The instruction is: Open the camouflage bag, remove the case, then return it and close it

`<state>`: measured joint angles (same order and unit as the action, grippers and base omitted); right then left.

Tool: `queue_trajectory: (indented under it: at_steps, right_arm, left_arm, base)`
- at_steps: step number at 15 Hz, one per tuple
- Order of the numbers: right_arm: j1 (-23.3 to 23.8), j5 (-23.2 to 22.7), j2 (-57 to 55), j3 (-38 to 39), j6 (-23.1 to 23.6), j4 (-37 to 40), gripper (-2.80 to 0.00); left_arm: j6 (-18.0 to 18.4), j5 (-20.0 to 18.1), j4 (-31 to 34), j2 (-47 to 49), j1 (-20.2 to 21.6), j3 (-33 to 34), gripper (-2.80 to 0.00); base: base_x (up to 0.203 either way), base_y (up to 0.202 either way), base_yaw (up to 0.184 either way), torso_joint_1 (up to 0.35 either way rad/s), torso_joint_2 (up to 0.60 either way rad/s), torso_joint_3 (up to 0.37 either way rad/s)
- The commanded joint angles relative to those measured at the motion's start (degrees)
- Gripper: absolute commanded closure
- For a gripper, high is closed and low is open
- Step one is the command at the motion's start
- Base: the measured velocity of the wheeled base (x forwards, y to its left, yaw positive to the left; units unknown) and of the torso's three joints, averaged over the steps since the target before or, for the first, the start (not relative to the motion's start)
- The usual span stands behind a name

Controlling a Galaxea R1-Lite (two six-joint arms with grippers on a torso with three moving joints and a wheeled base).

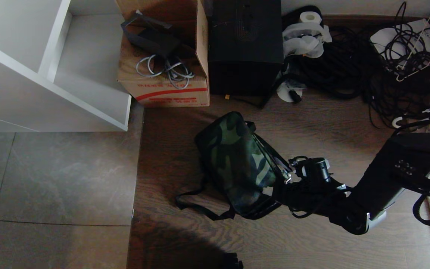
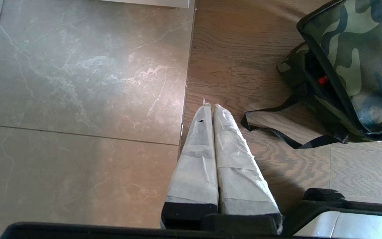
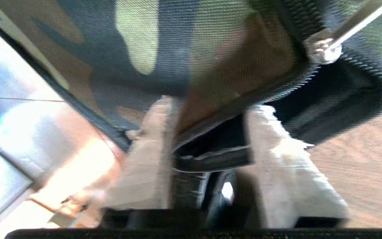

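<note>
The camouflage bag (image 1: 237,164) lies on the wood floor, its long axis running from about eleven o'clock to five o'clock in the head view. The right gripper (image 1: 287,179) sits at its three-o'clock edge by the zipper pull — fingers (image 3: 151,149) astride the zippered rim, seemingly part-closed on it, though blur hides any firm pinch. The left gripper (image 2: 210,108) hangs parked — fingers pressed together.

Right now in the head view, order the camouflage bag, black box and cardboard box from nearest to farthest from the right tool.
1. camouflage bag: touching the right tool, at its zipper edge.
2. black box: farther up, against the wall.
3. cardboard box: beyond, to the black box's left.
</note>
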<state>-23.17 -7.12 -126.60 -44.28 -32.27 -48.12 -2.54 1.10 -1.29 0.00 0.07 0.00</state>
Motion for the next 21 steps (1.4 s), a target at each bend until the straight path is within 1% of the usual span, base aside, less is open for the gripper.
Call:
queue_trajectory:
  at_steps: [1, 7, 9, 12, 15, 16, 21]
  right_arm:
    - [0.0, 1.9, 0.5, 1.2, 2.9, -0.1, 0.0]
    - [1.8, 1.7, 3.6, 6.9, 6.2, 0.2, 0.0]
    - [2.8, 1.7, 4.4, 8.7, 8.6, 2.0, 0.0]
    - [3.7, 1.6, 4.8, 9.3, 9.3, 2.2, 0.0]
    - [3.7, 1.5, 5.0, 9.1, 12.2, 2.1, 0.0]
    - [3.7, 1.4, 5.6, 9.2, 13.0, 1.8, -2.8]
    - [3.7, 1.3, 8.4, 10.9, 13.0, 1.9, -2.8]
  left_arm:
    - [-0.1, 0.0, 0.0, 0.0, 0.0, 0.6, 0.0]
    - [0.0, 0.0, 0.0, 0.0, 0.0, 0.6, 0.0]
    - [-0.1, 0.0, 0.0, 0.0, 0.0, 0.6, 0.0]
    - [0.0, 0.0, 0.0, 0.0, 0.0, 0.6, 0.0]
    - [0.0, 0.0, 0.0, 0.0, 0.0, 0.6, 0.0]
    - [0.0, 0.0, 0.0, 0.0, 0.0, 0.6, 0.0]
    - [0.0, 0.0, 0.0, 0.0, 0.0, 0.6, 0.0]
  base:
    - [0.0, 0.0, 0.0, 0.0, 0.0, 0.0]
    - [0.0, 0.0, 0.0, 0.0, 0.0, 0.0]
    - [0.0, 0.0, 0.0, 0.0, 0.0, 0.0]
    - [0.0, 0.0, 0.0, 0.0, 0.0, 0.0]
    - [0.0, 0.0, 0.0, 0.0, 0.0, 0.0]
    - [0.0, 0.0, 0.0, 0.0, 0.0, 0.0]
    - [0.0, 0.0, 0.0, 0.0, 0.0, 0.0]
